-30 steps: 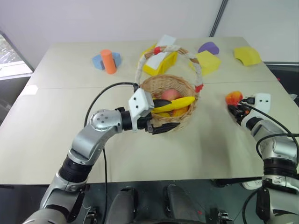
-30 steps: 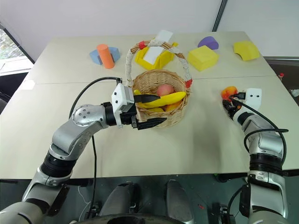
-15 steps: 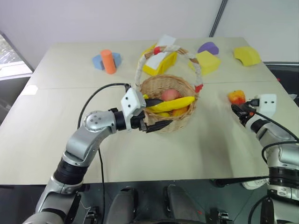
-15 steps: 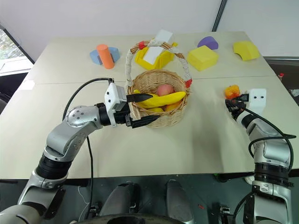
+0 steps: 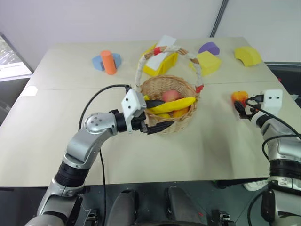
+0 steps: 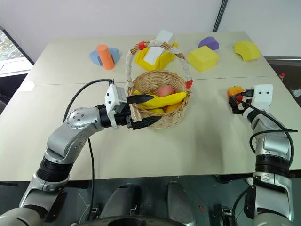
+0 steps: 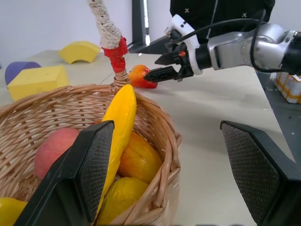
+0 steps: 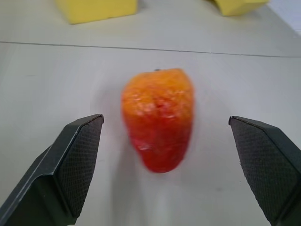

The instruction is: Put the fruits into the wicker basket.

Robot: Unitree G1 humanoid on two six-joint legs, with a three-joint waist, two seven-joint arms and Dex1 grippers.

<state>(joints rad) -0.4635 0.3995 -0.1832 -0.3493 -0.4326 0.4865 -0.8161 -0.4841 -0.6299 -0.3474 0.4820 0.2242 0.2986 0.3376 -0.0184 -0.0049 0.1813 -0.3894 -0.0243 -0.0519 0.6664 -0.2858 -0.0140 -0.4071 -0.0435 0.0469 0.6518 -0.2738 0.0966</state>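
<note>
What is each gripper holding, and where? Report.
Nothing. The left gripper's open fingers straddle the wicker basket's rim; the right gripper stands open at the mango lying on the table.

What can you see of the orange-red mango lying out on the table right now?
The mango is an oval toy fruit, orange at one end shading to red at the other, with a matte, slightly pebbled skin. It lies on its side on the bare tan table, right of the wicker basket. The right gripper has open fingers on either side of it, not touching.
</note>
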